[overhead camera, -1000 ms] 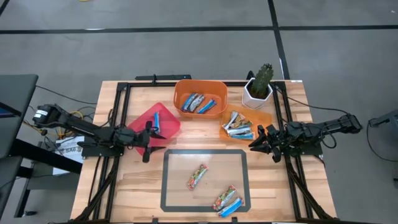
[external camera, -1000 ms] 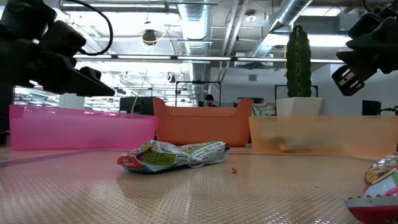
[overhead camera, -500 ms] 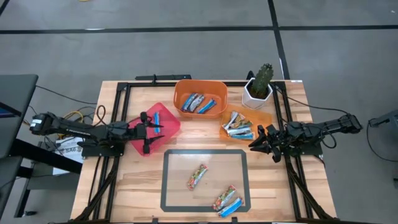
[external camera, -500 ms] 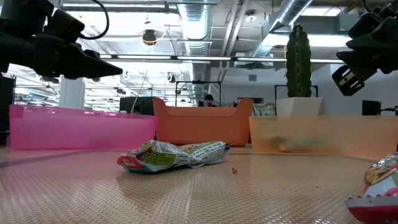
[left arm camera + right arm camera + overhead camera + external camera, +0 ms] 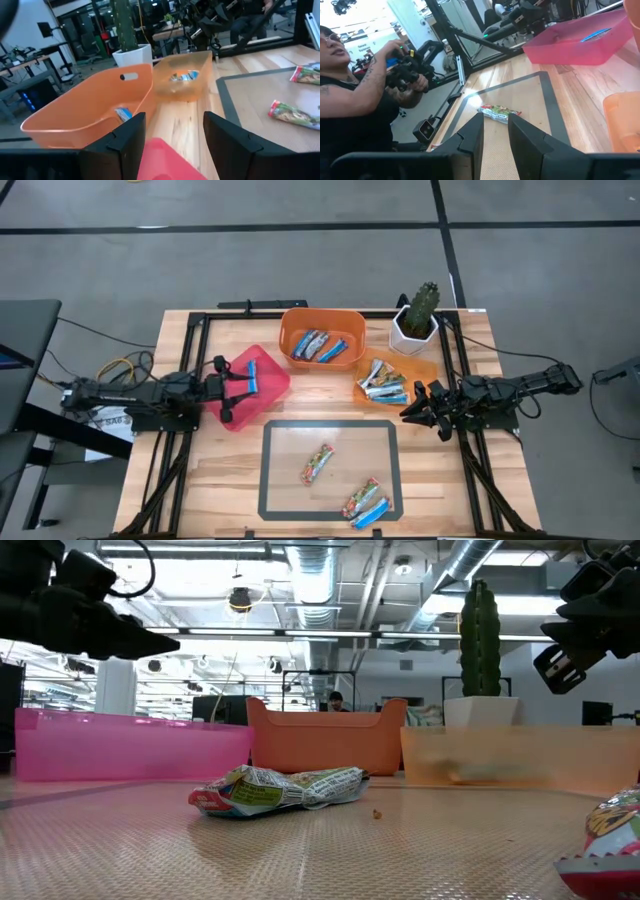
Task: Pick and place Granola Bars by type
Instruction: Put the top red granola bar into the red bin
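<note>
pink bin (image 5: 262, 377), orange bin (image 5: 322, 325), multicoloured granola bars (image 5: 318, 464), green cactus (image 5: 424, 302)

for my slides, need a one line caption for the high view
Left gripper open over pink bin; three granola bars remain on the mat.

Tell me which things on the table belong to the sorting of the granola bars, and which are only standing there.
Belonging to the job:
- granola bars on the mat
- pink bin with one blue bar
- orange bin
- clear orange tray
- left gripper, open
- right gripper

Only standing there:
- potted cactus
- cables
</note>
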Robot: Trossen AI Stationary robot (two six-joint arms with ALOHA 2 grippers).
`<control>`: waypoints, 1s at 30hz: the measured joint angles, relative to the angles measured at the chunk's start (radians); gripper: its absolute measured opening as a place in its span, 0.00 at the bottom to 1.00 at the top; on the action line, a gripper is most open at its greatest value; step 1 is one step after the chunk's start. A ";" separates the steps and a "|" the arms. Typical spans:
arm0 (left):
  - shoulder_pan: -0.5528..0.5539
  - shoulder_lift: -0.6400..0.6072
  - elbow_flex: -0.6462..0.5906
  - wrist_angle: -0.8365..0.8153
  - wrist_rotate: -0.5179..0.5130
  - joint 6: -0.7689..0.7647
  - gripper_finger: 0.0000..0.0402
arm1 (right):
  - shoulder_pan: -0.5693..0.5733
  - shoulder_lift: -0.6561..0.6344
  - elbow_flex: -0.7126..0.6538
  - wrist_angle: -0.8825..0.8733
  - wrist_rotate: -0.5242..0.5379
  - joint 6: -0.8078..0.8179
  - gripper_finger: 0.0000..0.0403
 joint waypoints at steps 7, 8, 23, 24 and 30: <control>0.001 -0.115 -0.001 -0.060 0.025 -0.017 0.48 | 0.000 0.000 0.000 0.000 0.000 0.000 0.20; 0.001 -0.116 -0.001 -0.059 0.025 -0.016 0.48 | 0.000 0.000 0.000 0.000 0.000 0.000 0.20; 0.001 -0.169 -0.001 -0.054 -0.001 -0.038 0.48 | 0.000 0.000 0.000 0.000 0.000 0.000 0.20; 0.001 -0.166 -0.001 -0.054 -0.002 -0.038 0.48 | 0.000 0.000 0.000 0.000 0.000 0.000 0.20; 0.001 -0.154 -0.001 -0.054 -0.002 -0.038 0.48 | 0.000 0.000 0.000 0.000 0.000 0.000 0.20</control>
